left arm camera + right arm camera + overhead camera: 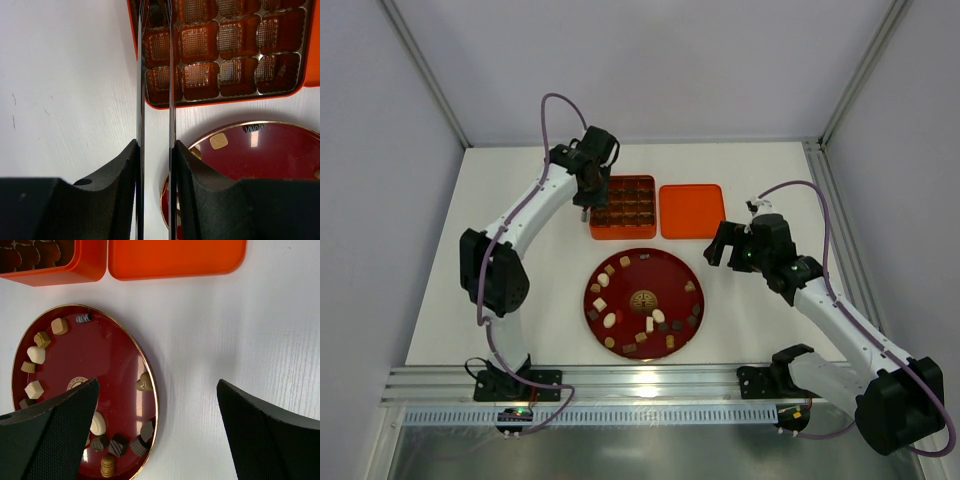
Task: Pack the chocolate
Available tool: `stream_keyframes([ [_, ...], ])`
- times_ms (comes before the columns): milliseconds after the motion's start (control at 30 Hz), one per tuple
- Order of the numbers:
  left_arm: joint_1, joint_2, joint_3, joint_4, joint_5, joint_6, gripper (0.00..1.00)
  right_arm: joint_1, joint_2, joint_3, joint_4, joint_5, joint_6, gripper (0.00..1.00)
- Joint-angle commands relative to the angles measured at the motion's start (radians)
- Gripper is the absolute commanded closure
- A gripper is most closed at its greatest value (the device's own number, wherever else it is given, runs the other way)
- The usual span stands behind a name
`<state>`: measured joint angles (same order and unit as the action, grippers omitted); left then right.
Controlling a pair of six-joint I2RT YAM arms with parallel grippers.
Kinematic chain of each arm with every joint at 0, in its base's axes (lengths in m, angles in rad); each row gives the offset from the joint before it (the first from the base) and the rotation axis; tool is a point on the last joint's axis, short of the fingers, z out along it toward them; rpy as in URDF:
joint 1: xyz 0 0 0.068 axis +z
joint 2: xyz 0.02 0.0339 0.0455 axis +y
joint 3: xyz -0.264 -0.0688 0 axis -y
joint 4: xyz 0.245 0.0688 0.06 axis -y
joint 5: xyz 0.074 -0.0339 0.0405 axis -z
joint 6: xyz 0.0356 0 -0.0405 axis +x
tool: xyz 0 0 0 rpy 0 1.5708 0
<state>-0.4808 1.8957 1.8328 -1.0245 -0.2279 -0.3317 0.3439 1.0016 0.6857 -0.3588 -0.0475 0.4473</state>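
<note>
Now left end effector [155, 7] narrow, hold unclear; right end effector [157, 385] splayed, empty.

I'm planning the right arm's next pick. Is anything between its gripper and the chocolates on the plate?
Nothing visible. The right gripper hangs open beside the red plate, where the chocolates lie uncovered. Onward, the orange box stands uncovered with its lid flat beside it, though the left gripper hangs over the box's left-hand cells.

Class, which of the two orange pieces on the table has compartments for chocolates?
The left one, the box, gridded with brown cups; the lid beside it is plain.
</note>
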Motion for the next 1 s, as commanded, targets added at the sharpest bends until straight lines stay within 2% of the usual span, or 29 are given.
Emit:
stream_keyframes([
  [0, 0.008, -0.026, 0.039, 0.034, 0.004, 0.011, 0.66, -0.002, 0.002, 0.026, 0.037, 0.003, -0.009, 0.00],
  [200, 0.008, -0.078, 0.030, 0.017, 0.053, 0.005, 0.66, -0.002, 0.009, 0.031, 0.037, 0.008, -0.010, 0.00],
  [300, 0.002, -0.141, -0.016, 0.014, 0.104, -0.007, 0.65, -0.002, 0.008, 0.037, 0.035, 0.008, -0.010, 0.00],
  [433, -0.024, -0.275, -0.154, 0.007, 0.136, -0.018, 0.64, -0.002, 0.005, 0.037, 0.037, 0.008, -0.009, 0.00],
  [700, -0.168, -0.481, -0.397, -0.055, 0.122, -0.061, 0.63, -0.002, -0.008, 0.026, 0.040, 0.003, -0.005, 0.00],
  [967, -0.269, -0.580, -0.518, -0.121, 0.091, -0.121, 0.60, -0.002, -0.018, 0.012, 0.043, 0.000, -0.001, 0.00],
])
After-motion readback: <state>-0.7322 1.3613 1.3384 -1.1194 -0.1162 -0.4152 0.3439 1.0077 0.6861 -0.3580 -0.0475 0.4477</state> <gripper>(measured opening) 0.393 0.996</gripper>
